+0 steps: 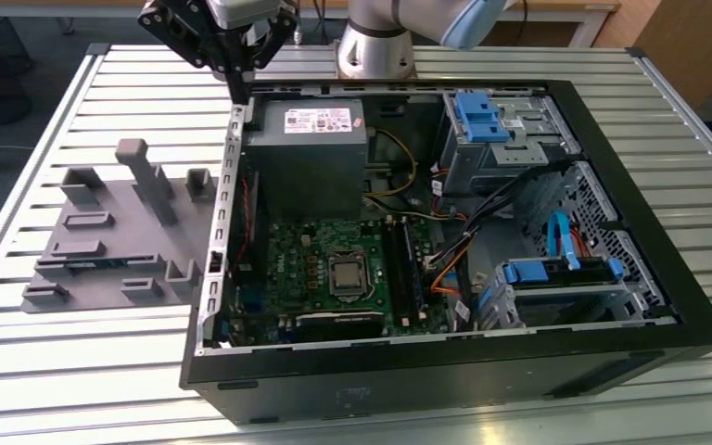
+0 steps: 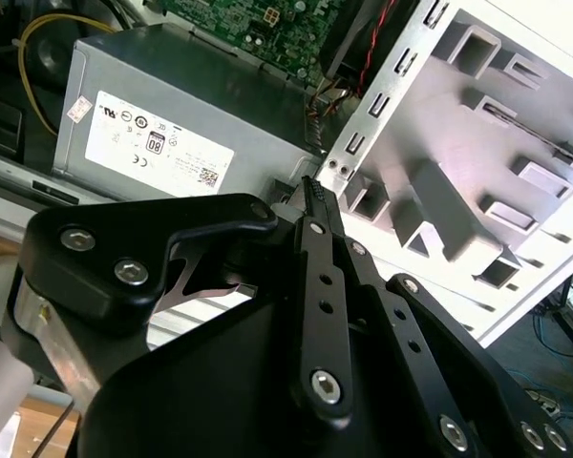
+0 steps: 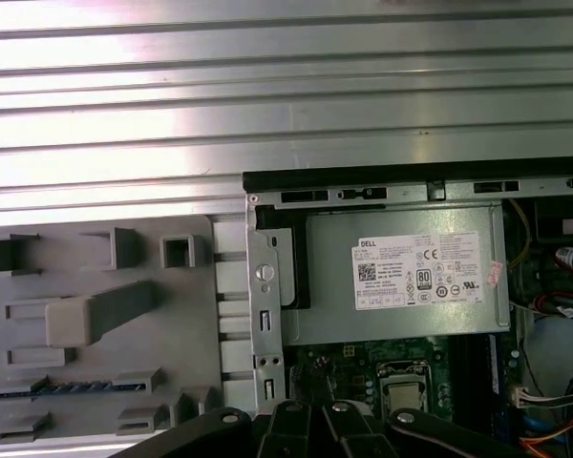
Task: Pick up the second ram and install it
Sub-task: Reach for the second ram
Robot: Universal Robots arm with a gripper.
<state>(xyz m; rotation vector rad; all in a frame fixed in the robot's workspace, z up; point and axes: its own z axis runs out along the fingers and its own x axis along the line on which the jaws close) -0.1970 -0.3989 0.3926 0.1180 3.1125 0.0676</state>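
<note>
Grey plastic forms the holder tray, which lies flat on the slatted metal table just beside the open computer case, on the exterior view's left of it. The second ram sits on edge in a long slot of that tray, in the part farthest from the arm's base. Its blue-green board shows between the slot's walls, and nothing touches it.

The gripper hangs above the case's corner nearest the arm's base, where the perforated metal edge of the case meets the tray side. Its black fingers are drawn together into one narrow point with nothing between them. It is well apart from the second ram and nearer the tray's opposite end.

Inside the case, the grey power supply fills the corner under the gripper, its white label facing up. Beyond it, toward the case's front panel, lies the green motherboard, with the square processor socket near its middle and the long black memory slots just beside the socket on the exterior view's right. Whether a stick already stands in one of those slots I cannot tell. Drive bays with blue fittings line the case's far side from the tray.
</note>
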